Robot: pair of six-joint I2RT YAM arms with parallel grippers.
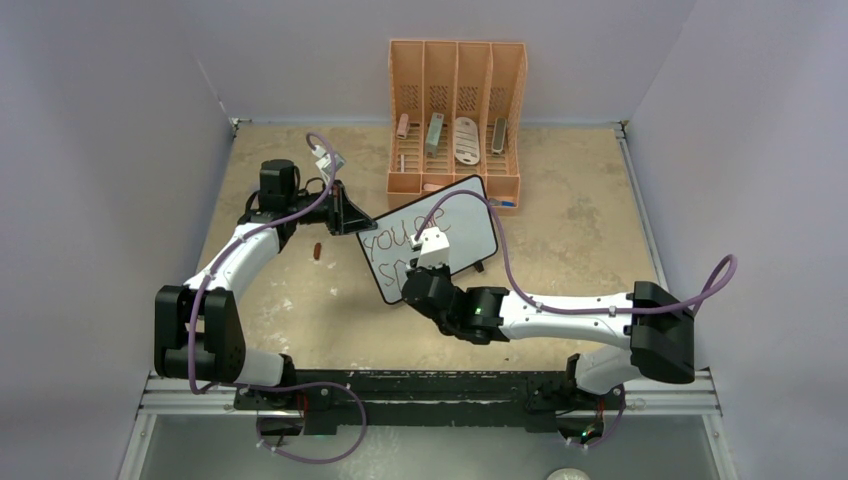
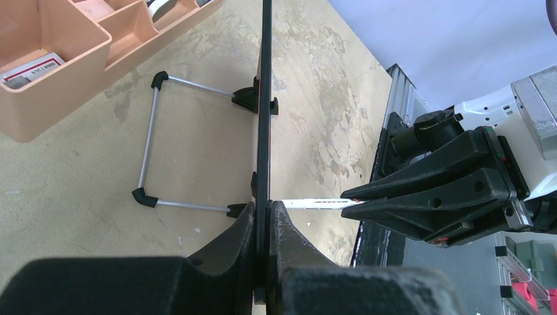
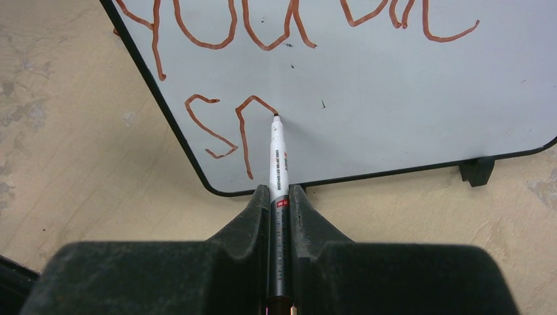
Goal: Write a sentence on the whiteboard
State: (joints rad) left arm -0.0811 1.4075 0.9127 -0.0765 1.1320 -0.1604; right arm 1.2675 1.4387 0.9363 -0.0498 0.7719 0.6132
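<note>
The whiteboard (image 1: 470,215) stands tilted in front of the organizer. My left gripper (image 1: 365,225) is shut on its left edge; in the left wrist view the fingertips (image 2: 264,210) pinch the black frame (image 2: 265,98) seen edge-on. The sentence (image 3: 210,26) reads "you are" on the top line, with "s" (image 3: 207,128) and a partly drawn letter beside it below. My right gripper (image 3: 279,193) is shut on a white and black marker (image 3: 278,164). The marker's tip touches the board at the top of that partly drawn letter.
An orange organizer (image 1: 456,110) with several small items stands behind the board. A small red cap (image 1: 317,250) lies on the table left of the board. The board's wire stand (image 2: 150,141) juts out behind it. Grey walls close in both sides.
</note>
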